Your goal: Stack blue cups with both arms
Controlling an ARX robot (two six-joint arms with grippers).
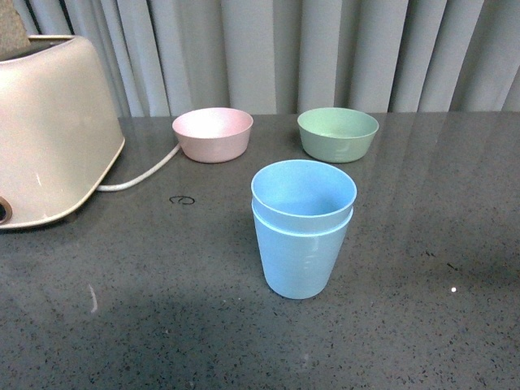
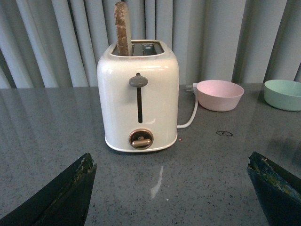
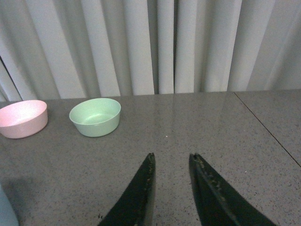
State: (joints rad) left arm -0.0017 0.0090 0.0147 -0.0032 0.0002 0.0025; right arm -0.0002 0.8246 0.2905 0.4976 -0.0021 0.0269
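Note:
The two blue cups (image 1: 302, 231) stand nested, one inside the other, upright at the middle of the grey table (image 1: 122, 325) in the front view. Neither arm shows in that view. A sliver of light blue at the right wrist view's edge (image 3: 5, 212) may be the cups. My left gripper (image 2: 171, 162) is open wide and empty, low over the table, facing the toaster. My right gripper (image 3: 172, 157) is partly open and empty, low over bare table, with the cups off to its side.
A cream toaster (image 1: 49, 130) with a slice of bread (image 2: 123, 28) stands at the far left, its cord (image 1: 142, 175) trailing toward the pink bowl (image 1: 213, 134). The green bowl (image 1: 337, 133) sits beside it at the back. Grey curtains hang behind.

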